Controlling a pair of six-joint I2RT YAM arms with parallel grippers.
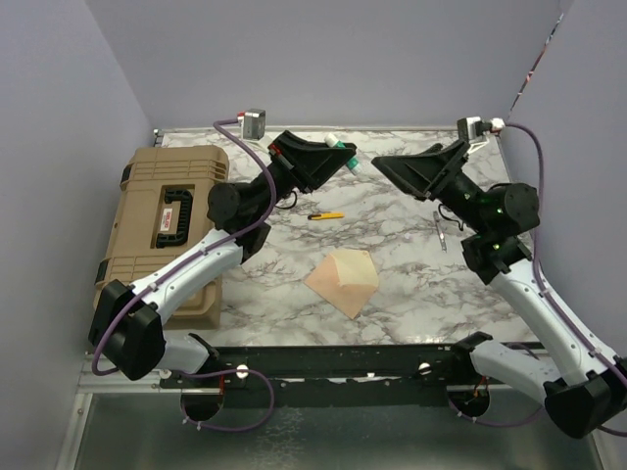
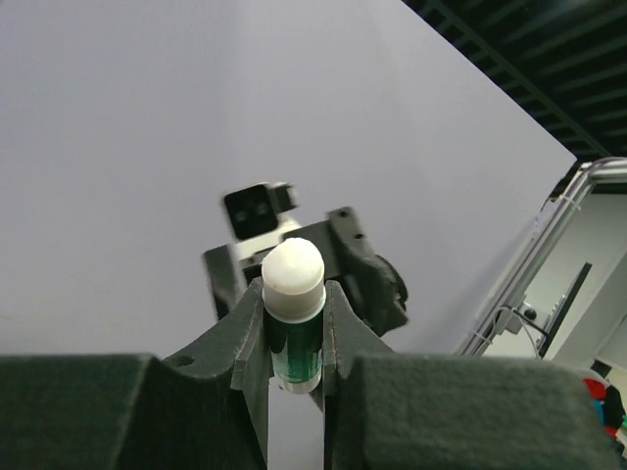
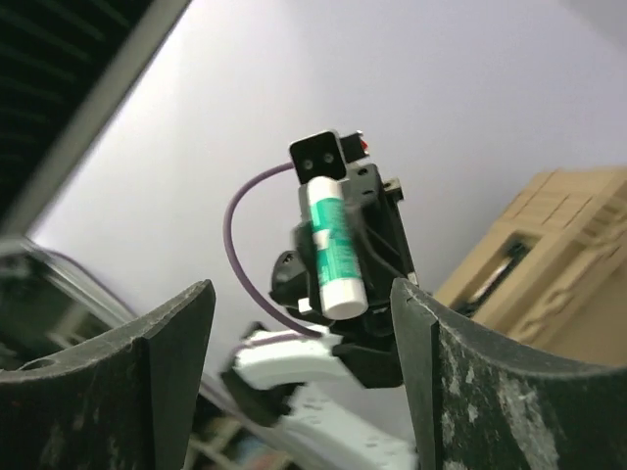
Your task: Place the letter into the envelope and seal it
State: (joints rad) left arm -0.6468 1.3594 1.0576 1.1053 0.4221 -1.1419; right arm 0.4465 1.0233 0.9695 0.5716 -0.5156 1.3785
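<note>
Overhead view of a marbled worktop (image 1: 421, 284) with two robot arms raised above its far half, their tips facing each other.

The left pincer (image 1: 338, 155) is clamped on a green glue stick (image 1: 336, 143) with a white cap. Its own wrist camera shows the tube squeezed between both fingers, cap end pointing outward. The right pincer (image 3: 299, 392) is spread wide and holds nothing. In its wrist camera the glue stick sits framed between its two fingers, some way off and untouched.

The envelope (image 1: 338, 286) lies flat near the middle of the worktop, well apart from both pincers. Its flap (image 1: 353, 262) appears to be folded open, showing a paler cream face. No separate letter is visible anywhere. It is probably already inside the envelope, though the overhead view is too small to confirm this.

A tan hard case (image 1: 167, 220) sits at the left edge, and a small yellow tool (image 1: 326, 215) lies beyond the envelope.

The task looks about half done: insertion is likely finished and sealing is not started. Uncapping the stick, gluing the flap and pressing it shut remain.
</note>
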